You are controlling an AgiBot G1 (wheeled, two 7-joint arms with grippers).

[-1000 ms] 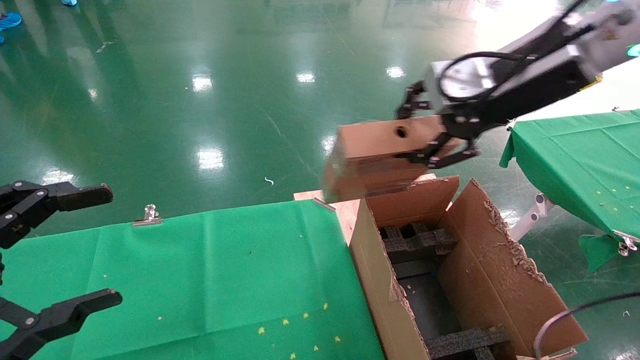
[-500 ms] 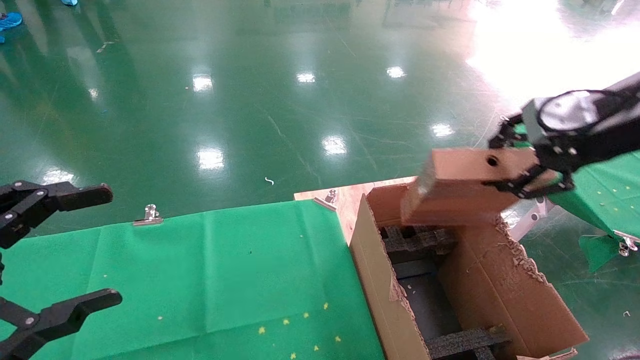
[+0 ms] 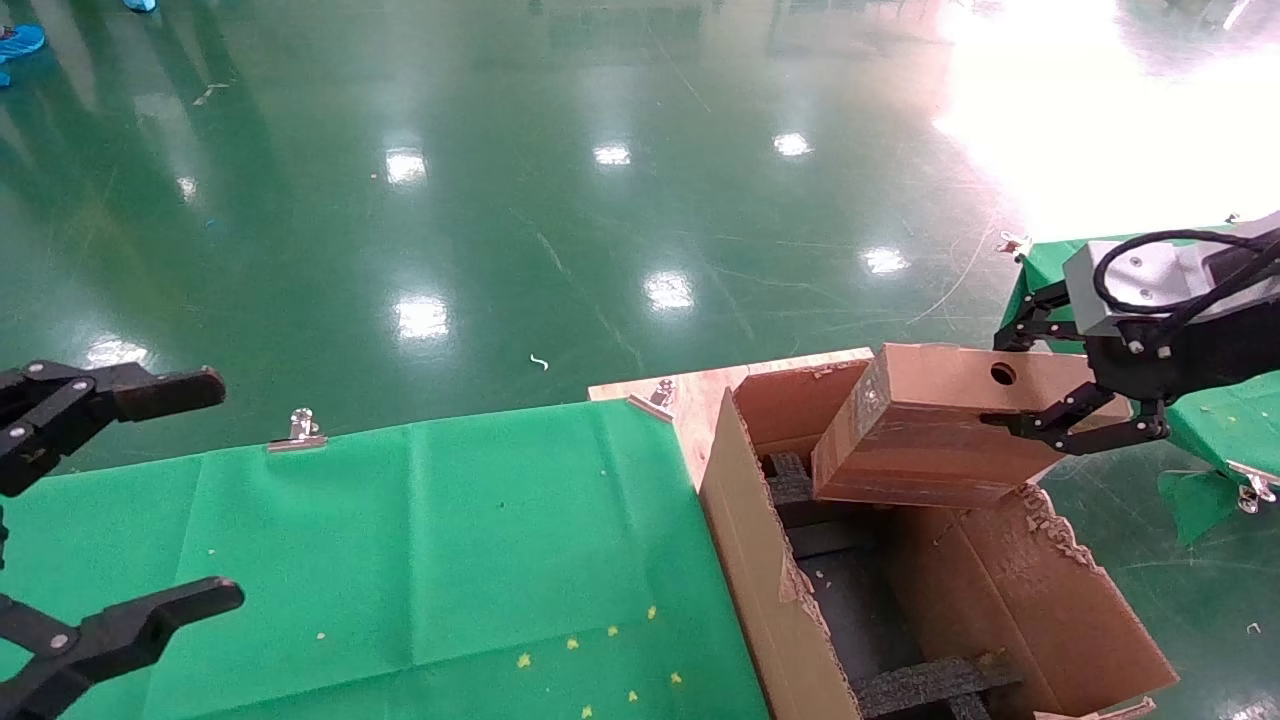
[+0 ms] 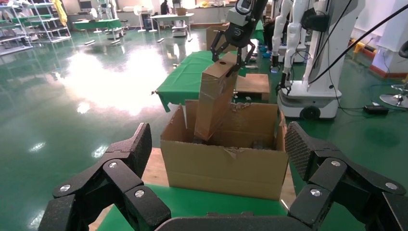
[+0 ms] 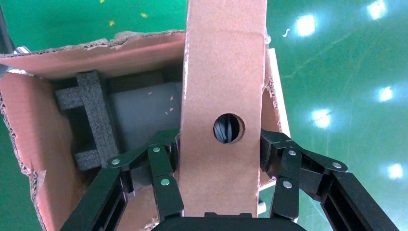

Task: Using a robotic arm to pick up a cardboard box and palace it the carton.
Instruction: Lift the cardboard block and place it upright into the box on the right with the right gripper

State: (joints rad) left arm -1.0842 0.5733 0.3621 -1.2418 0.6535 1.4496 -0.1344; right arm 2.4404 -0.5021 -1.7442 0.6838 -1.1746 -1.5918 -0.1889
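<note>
While the right gripper (image 3: 1075,400) fingers clamp the cardboard box (image 3: 925,425) above the carton (image 3: 760,570), lowering and release remain; left gripper (image 3: 110,500) fingers spread wide.

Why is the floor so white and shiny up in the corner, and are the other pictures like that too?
Head view: ceiling lights bounce off the glossy green floor, washing the top right white, behind the right gripper clamping the cardboard box. Left wrist view: a similar white glare patch on the floor. Right wrist view: only small bright spots; the box and carton are evenly lit.
</note>
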